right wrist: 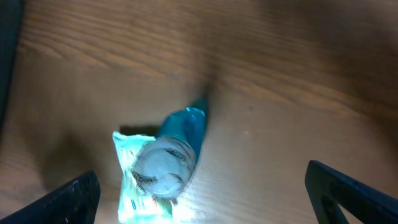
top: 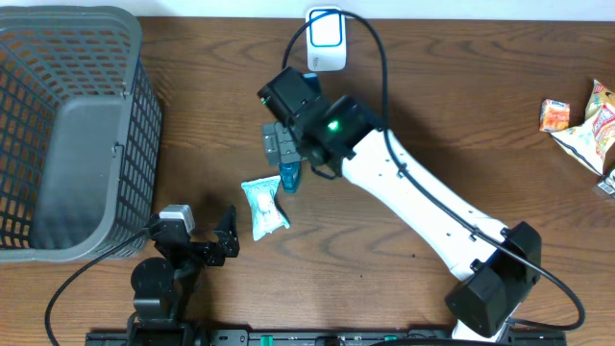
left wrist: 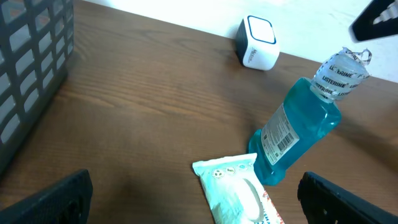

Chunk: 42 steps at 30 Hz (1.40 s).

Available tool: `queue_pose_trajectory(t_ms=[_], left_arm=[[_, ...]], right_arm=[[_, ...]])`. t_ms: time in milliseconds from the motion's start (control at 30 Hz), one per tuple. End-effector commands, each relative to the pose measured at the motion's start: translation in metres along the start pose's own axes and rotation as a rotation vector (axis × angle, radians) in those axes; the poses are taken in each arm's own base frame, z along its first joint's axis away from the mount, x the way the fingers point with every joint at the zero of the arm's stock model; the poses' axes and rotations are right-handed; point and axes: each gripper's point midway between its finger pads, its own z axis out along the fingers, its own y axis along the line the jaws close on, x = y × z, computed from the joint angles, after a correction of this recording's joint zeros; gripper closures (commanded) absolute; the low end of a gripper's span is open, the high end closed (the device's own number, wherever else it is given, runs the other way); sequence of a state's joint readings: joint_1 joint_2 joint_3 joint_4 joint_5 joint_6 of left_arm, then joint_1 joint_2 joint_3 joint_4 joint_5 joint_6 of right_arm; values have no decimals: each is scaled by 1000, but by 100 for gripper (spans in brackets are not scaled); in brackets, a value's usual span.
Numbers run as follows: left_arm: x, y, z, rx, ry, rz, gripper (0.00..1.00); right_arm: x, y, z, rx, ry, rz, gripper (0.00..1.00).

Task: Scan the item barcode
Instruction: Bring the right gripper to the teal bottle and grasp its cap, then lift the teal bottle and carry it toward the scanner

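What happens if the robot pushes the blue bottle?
The blue bottle stands tall on a small base, so a high push would probably tip it. It looks full of liquid, so it is likely heavy. Its smooth plastic may be slippery.

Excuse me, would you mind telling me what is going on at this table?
The right gripper hangs open over a blue mouthwash bottle, not gripping it. A wipes pack lies beside the bottle. The left gripper is open and empty near the table's front edge. The white scanner stands at the far edge.
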State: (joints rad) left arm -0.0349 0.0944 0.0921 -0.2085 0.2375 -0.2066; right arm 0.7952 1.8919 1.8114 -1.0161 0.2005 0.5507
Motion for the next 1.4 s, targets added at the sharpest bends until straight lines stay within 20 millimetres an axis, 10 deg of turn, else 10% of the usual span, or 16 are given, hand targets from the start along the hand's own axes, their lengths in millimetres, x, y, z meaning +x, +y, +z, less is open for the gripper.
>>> queue_pose_trajectory(t_ms=[0, 600, 900, 1367], left_arm=[[12, 2, 2, 0, 33, -3, 2], [12, 2, 2, 0, 33, -2, 2], [12, 2, 2, 0, 33, -3, 2], [12, 2, 2, 0, 33, -2, 2]], right_arm=[[12, 4, 17, 12, 5, 8, 1], [23, 7, 81, 10, -159, -75, 2], [23, 10, 83, 0, -168, -114, 60], [68, 15, 87, -184, 80, -287, 80]])
